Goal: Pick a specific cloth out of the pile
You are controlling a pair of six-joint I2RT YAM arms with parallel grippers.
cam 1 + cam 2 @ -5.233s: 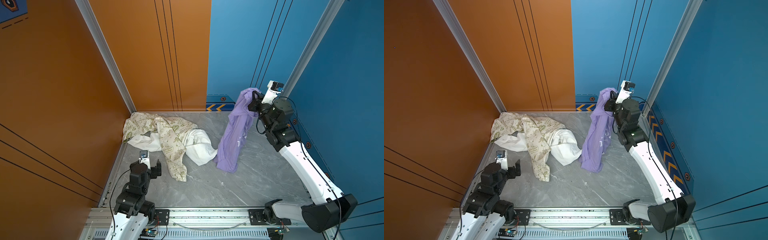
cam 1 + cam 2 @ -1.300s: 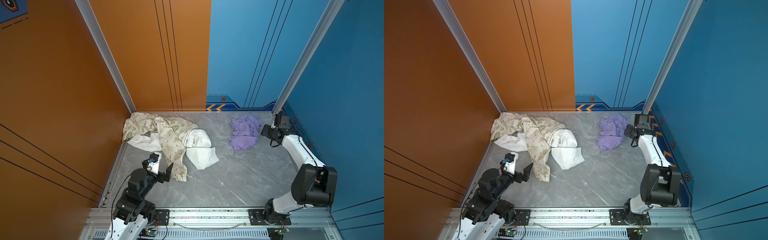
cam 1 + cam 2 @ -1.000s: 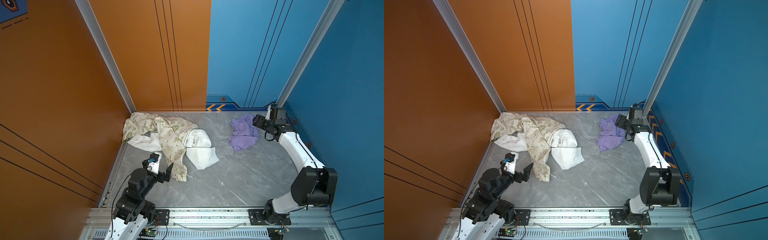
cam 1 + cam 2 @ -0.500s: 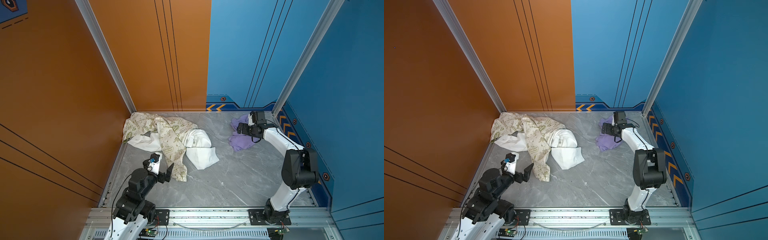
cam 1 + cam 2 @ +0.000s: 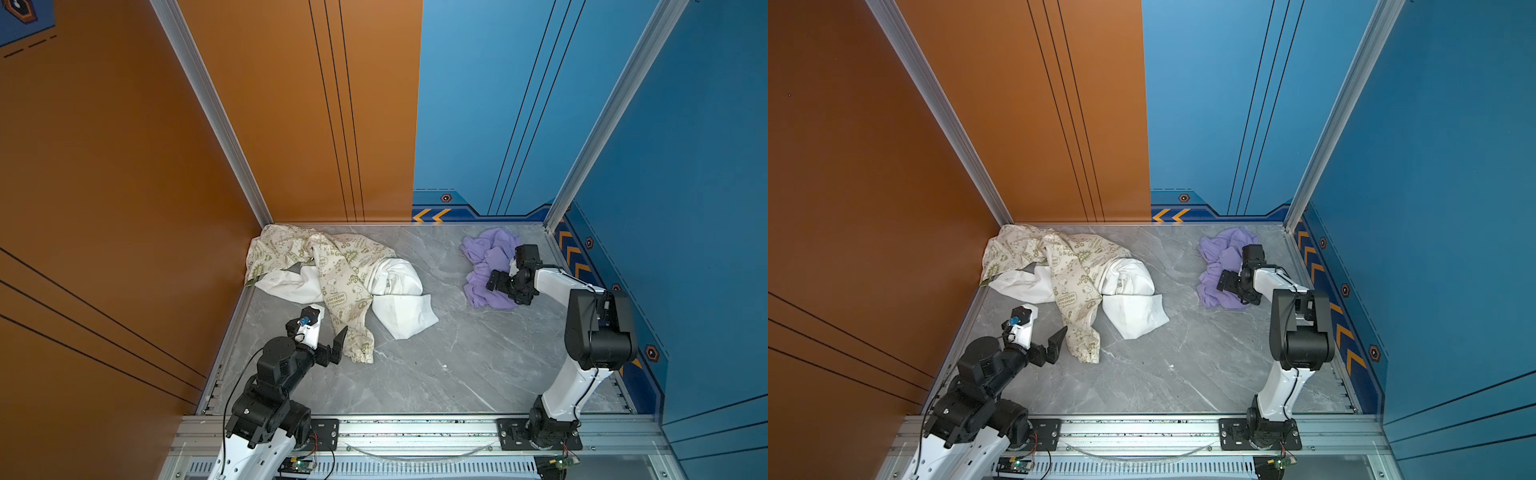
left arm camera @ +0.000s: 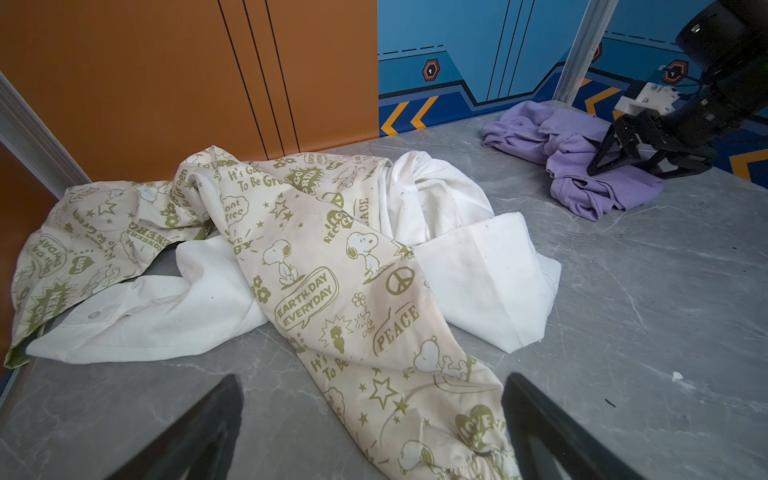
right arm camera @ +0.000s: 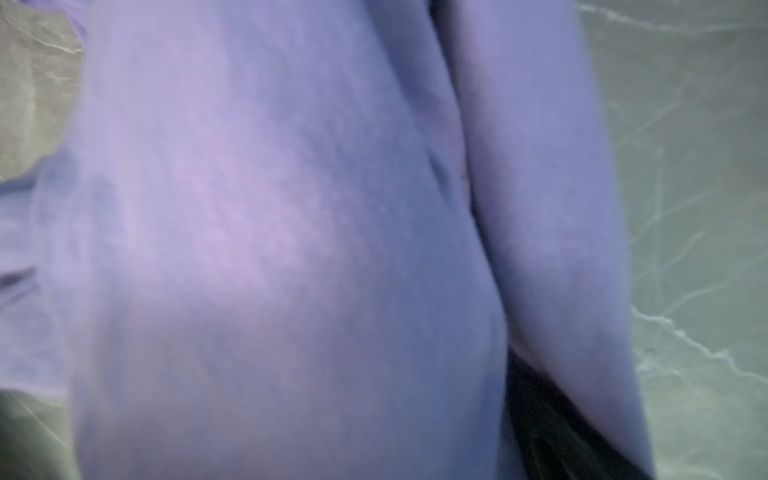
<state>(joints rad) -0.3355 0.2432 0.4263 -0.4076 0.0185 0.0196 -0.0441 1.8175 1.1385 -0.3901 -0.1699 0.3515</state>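
Gaping open, the right end effector (image 5: 504, 292) hangs over the cloth (image 5: 494, 249), gripping nothing.

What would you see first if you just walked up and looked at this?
The purple cloth jumps out, crumpled all alone in the far right corner of the grey table, with the open right tool close over it. Next comes the pile of cream, green-printed and white cloth in the far left corner, against the bright orange wall.
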